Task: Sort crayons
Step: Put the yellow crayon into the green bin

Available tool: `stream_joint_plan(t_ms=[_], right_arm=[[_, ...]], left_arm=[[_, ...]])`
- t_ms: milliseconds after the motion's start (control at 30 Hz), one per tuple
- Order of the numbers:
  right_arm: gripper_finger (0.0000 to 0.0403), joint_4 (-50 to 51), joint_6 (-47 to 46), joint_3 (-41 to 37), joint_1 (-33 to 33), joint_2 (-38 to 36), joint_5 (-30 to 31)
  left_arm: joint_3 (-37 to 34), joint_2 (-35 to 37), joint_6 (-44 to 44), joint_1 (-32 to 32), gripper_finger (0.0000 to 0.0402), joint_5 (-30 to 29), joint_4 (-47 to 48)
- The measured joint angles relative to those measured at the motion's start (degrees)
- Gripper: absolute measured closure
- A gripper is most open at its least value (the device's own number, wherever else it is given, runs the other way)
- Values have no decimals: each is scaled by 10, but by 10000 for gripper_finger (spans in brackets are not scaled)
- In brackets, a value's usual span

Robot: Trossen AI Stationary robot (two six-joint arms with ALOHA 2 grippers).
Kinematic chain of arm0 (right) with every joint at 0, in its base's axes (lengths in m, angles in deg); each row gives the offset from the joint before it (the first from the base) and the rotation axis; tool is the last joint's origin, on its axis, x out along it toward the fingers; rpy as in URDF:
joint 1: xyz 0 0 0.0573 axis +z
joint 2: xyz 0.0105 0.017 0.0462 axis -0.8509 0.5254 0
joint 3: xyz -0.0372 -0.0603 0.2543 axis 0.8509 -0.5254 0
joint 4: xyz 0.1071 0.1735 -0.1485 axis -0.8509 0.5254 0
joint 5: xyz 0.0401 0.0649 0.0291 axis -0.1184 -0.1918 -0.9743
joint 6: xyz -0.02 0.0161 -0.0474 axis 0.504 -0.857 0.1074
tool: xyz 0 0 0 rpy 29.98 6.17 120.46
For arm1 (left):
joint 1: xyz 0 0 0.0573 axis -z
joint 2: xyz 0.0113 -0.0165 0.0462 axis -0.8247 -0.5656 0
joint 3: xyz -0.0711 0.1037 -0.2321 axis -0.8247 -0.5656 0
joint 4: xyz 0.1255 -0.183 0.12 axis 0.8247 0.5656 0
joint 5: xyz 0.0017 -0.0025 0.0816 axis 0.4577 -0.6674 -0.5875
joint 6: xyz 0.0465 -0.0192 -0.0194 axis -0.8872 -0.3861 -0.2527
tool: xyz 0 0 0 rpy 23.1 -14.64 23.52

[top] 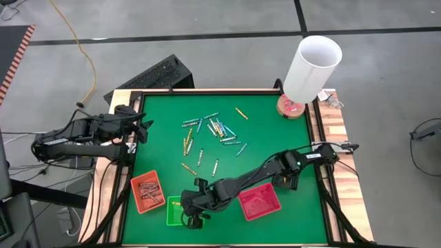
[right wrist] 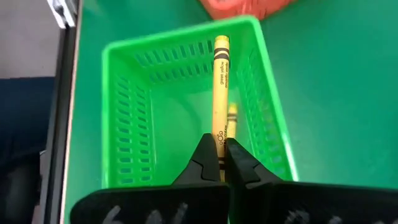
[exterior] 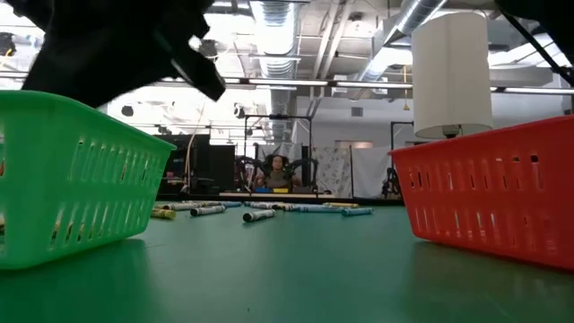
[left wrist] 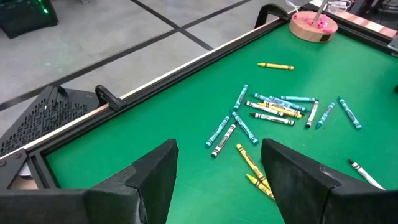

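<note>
The right claw [right wrist: 221, 163], clenched on a yellow crayon [right wrist: 220, 93], hangs over the green tray [right wrist: 124, 124]; many crayons [top: 210, 138] lie unsorted on the desk [top: 262, 131].

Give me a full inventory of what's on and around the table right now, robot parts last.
Loose crayons: many, yellow, grey and blue; scattered mid-table, one yellow apart toward the far edge.
Green tray: one; near edge, a yellow crayon lying inside.
Orange tray: one; near-left, holding reddish-brown crayons.
Red tray: one; near edge, right of the green tray.
White cylinder: one; on a round wooden base at the far-right corner.
Left gripper: fingers open, empty, at the table's left edge.
Right gripper: fingers shut on a yellow crayon, above the green tray.
</note>
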Motion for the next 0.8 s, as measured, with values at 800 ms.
stream_joint_plan(t_ms=[800], right_arm=[[402,2,-56,1,-18,28,-91]], left_arm=[[0,0,0,0,178,0,5]])
